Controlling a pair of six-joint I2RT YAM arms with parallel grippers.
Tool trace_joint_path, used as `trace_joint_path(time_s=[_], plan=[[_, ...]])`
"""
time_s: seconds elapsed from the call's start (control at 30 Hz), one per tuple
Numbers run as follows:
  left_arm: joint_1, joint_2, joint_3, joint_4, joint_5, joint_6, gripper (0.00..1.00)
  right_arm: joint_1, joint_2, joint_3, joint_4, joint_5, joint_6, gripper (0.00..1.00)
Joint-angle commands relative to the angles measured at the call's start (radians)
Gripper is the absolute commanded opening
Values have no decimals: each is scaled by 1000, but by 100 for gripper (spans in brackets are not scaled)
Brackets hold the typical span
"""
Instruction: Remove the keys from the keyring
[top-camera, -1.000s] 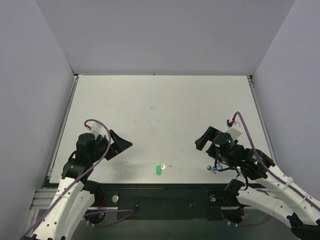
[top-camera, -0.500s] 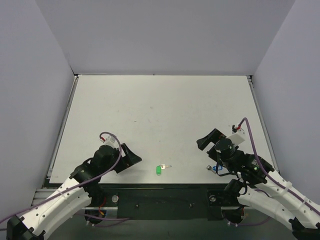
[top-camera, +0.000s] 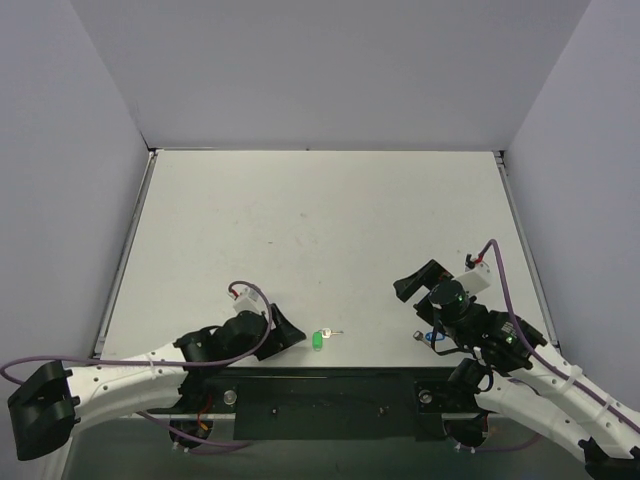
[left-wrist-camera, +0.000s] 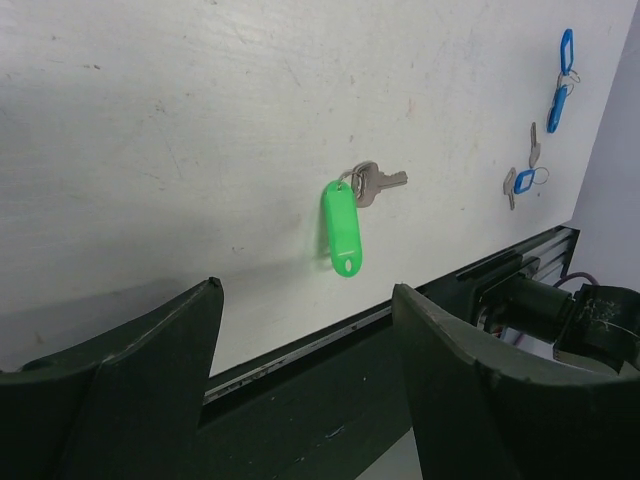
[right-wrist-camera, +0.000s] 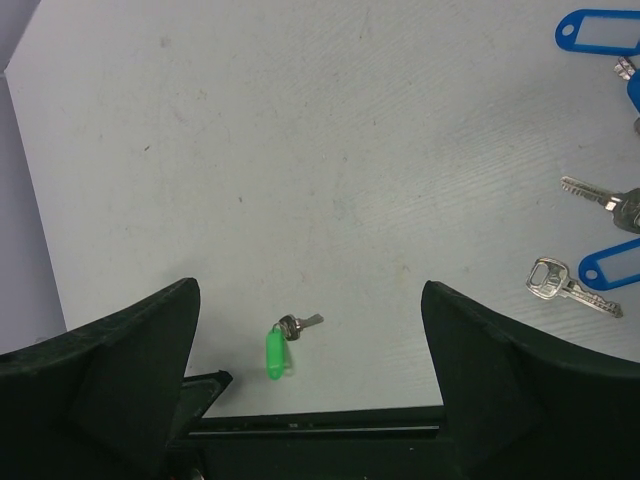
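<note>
Green-tagged keys (left-wrist-camera: 343, 228) on their keyring (left-wrist-camera: 350, 178) are lying just ahead of the left gripper (left-wrist-camera: 305, 295), its fingers spread; the right gripper (right-wrist-camera: 310, 290), likewise spread, is hanging well apart.

You have a bright green tag (left-wrist-camera: 341, 228), plain, with no pattern. The key (left-wrist-camera: 378, 182) beside it is silver, and the keyring (left-wrist-camera: 352, 176) is silvery too. Table (top-camera: 320, 220): off-white, with faint dark specks and scuffs. To the right, blue tags (right-wrist-camera: 598, 30) and more silver keys (right-wrist-camera: 560, 282). Left gripper (left-wrist-camera: 305, 290) and right gripper (right-wrist-camera: 310, 290): matt black. Your arms (top-camera: 110, 378) are white with black joints. Cables (top-camera: 252, 292): purple. Walls (top-camera: 330, 70): pale lavender-grey. Near rail (top-camera: 330, 400): black.
</note>
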Motion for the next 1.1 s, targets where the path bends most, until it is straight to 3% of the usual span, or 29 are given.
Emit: trace_joint_path(time_s=[0.0,0.53,1.07], plan=[[-32,60,-33,229,-54,-78,77,5,-12,-15,14,34,20,87],[-62,319,-39,427,-13,-112,65,7,-17,-17,6,38,17,87],[-88,466,-48,562,7,-146,51,7,-31,-28,6,41,21,87]])
